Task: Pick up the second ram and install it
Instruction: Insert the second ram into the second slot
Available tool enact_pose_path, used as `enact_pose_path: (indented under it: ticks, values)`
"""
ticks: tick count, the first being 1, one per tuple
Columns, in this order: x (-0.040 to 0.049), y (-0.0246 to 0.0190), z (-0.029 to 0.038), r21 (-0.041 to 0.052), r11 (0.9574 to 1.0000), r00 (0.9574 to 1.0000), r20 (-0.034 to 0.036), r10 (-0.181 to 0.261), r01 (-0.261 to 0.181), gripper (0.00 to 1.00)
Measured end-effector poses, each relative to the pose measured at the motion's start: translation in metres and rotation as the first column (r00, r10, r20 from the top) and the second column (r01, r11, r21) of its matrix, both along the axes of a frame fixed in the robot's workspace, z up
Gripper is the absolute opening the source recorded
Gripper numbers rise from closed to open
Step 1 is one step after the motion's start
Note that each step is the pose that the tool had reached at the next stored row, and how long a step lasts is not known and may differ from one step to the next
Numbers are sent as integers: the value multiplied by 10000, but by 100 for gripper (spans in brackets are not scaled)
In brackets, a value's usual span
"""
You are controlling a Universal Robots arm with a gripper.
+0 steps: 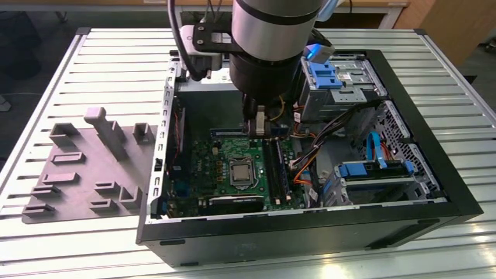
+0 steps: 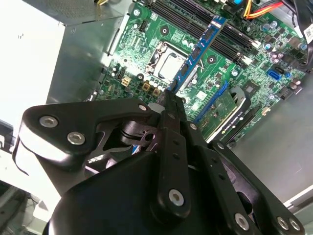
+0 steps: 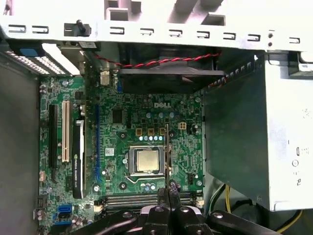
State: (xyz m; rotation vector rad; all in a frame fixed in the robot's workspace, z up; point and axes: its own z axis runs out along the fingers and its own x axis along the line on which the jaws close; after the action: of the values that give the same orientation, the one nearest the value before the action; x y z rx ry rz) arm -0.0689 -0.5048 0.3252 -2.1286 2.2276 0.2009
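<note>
Looking down into the open computer case (image 1: 310, 232), we're seeing the gripper (image 2: 171, 97) clamping its jaws tight near the middle of the second ram (image 2: 195, 54). They're closed right down on the board, with nothing else in the grasp. The stick is riding in the air above the motherboard (image 3: 188, 142) and isn't seated in anything.

Here's the relation we're watching. The ram is reaching out on both sides of the fingertips, its long axis running through the jaws. In the second wrist view it's showing us its chip-covered face, and one end is pointing toward the memory slots (image 2: 235, 34). In the first wrist view we're getting the ram (image 3: 167, 152) edge-on as a thin line passing just beside the processor (image 3: 146, 160). That line is crossing the run of the slots, not lying along them. We can't tell whether the stick is hanging down or lying level.

The arm (image 1: 271, 35) is standing near upright over the far half of the case, with its wrist pointing down into it. The grey moulded tray (image 1: 74, 174) is sitting on the slatted table (image 1: 78, 250) just beside the case, on the exterior view's left.
</note>
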Motion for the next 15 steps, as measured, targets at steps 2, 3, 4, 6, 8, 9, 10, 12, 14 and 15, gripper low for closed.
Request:
enact_pose_path:
  ticks: [2, 3, 4, 6, 8, 9, 10, 12, 14, 15]
  values:
    - [0, 0, -1, -1, 9998, 9998, 0, -207, 207, 11]
    - [0, 0, -2, -1, 9992, 9992, 0, -411, 411, 11]
    - [0, 0, -2, -1, 9987, 9987, 0, -511, 511, 11]
    - [0, 0, -3, -1, 9976, 9976, 0, -698, 698, 11]
    - [0, 0, -4, -1, 9961, 9961, 0, -887, 887, 11]
    - [0, 0, -4, -1, 9952, 9952, 0, -979, 979, 11]
    - [0, 0, -5, -1, 9943, 9943, -1, -1064, 1064, 11]
    - [0, 0, -6, -1, 9923, 9923, -1, -1236, 1236, 11]
    - [0, 0, -8, -1, 9899, 9899, 0, -1416, 1416, 11]
    - [0, 0, -8, -1, 9885, 9885, -1, -1509, 1509, 11]
